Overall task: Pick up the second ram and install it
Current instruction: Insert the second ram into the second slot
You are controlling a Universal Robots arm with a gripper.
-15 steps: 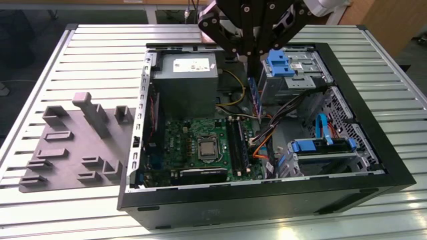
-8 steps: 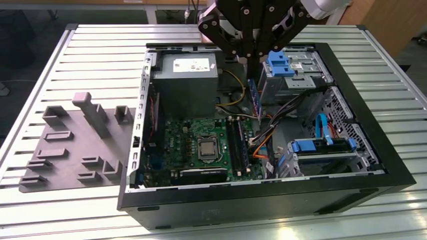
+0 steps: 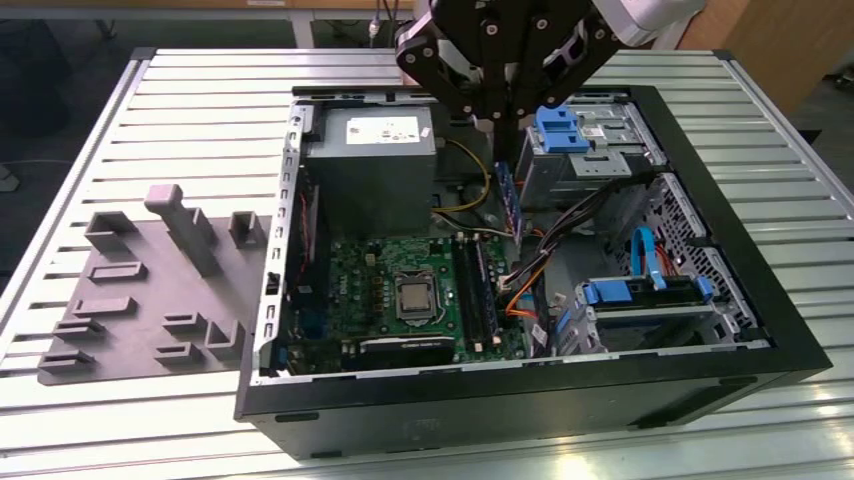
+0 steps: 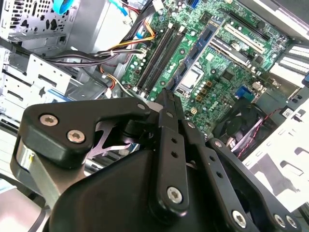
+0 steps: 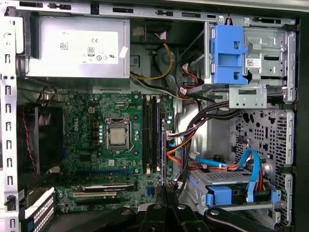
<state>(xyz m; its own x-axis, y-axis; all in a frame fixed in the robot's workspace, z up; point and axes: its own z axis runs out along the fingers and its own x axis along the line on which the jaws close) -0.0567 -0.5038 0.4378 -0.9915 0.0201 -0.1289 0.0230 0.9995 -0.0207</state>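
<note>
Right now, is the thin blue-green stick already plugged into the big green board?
No, in the exterior view the second ram hangs from the gripper, above the motherboard.

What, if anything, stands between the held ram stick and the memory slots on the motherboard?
Nothing visible does. The gripper holds the second ram above the open case, and the memory slots lie uncovered. The cable bundle runs close beside the slots, on the drive-bay side, but not across them.

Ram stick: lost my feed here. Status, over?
Gripper shut on ram stick. Stick upright over the open case, not seated. Cable bundle close beside it.
</note>
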